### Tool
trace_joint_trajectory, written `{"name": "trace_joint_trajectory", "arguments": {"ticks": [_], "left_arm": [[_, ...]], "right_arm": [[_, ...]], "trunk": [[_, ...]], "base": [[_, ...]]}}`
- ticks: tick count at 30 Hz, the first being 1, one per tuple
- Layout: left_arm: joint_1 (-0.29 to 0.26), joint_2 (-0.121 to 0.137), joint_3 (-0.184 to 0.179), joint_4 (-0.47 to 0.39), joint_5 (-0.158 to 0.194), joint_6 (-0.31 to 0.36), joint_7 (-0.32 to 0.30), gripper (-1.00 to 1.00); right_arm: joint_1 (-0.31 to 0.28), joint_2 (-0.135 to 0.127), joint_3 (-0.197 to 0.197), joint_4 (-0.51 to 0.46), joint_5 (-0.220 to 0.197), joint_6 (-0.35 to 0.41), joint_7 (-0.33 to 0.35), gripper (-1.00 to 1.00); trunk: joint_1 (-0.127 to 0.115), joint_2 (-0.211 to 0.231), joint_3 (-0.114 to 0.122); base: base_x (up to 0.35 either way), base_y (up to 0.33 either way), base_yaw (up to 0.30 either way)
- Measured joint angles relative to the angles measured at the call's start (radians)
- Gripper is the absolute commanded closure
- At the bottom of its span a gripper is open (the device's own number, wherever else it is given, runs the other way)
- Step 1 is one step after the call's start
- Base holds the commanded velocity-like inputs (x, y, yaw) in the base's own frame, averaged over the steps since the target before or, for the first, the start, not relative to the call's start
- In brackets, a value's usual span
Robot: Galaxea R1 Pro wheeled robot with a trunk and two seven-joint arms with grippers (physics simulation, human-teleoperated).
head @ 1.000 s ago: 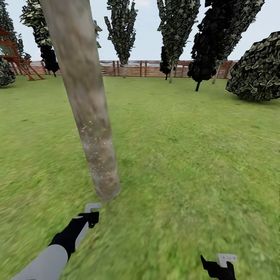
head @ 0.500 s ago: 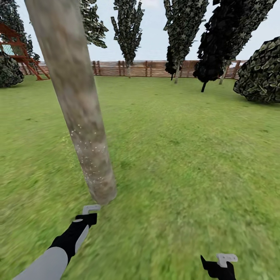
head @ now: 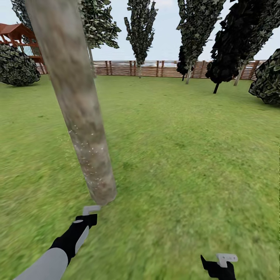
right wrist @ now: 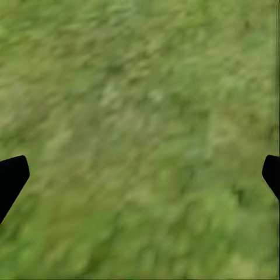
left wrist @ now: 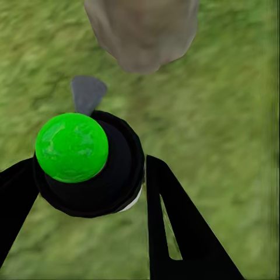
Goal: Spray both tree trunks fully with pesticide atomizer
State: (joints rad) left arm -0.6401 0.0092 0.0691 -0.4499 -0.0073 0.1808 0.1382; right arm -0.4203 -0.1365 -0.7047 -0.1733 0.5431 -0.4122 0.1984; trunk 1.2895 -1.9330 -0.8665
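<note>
A thick mottled grey-beige tree trunk (head: 79, 116) rises from the grass floor (head: 186, 167) just ahead of my left arm, and its lower part is dotted with white pesticide specks (head: 92, 157). My left gripper (head: 90, 214) sits close to the trunk's base. In the left wrist view, the left gripper (left wrist: 93, 204) is shut on the pesticide atomizer (left wrist: 87, 166), a black body with a bright green ball top. Its grey nozzle (left wrist: 87, 93) points toward the trunk base (left wrist: 143, 32). My right gripper (head: 219, 266) hangs low at the right, and the right gripper (right wrist: 140, 175) is open over bare grass.
A brown slat fence (head: 155, 69) closes the far end of the lawn, with several dark-leaved trees (head: 140, 27) in front of it. Round bushes stand at the far left (head: 17, 68) and far right (head: 268, 81). A red wooden play structure (head: 17, 35) is at the back left.
The whole head view has swung left, so the fence, trees and bushes have slid rightward in the picture. Both arms hold the same pose and the atomizer stays gripped.
</note>
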Motion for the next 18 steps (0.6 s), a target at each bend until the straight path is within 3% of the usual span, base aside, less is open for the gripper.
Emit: {"name": "trace_joint_trajectory", "arguments": {"ticks": [9,18], "left_arm": [[0.000,-0.002,0.000,0.000,0.000,0.000,0.000,1.00],[0.000,-0.002,0.000,0.000,0.000,0.000,0.000,1.00]], "right_arm": [[0.000,0.000,0.001,0.000,0.000,0.000,0.000,-1.00],[0.000,0.001,0.001,0.001,0.000,0.000,0.000,-1.00]], "trunk": [[0.000,0.000,0.000],[0.000,0.000,0.000]], "base": [[0.021,-0.269,0.032],[0.000,-0.272,0.259]]}}
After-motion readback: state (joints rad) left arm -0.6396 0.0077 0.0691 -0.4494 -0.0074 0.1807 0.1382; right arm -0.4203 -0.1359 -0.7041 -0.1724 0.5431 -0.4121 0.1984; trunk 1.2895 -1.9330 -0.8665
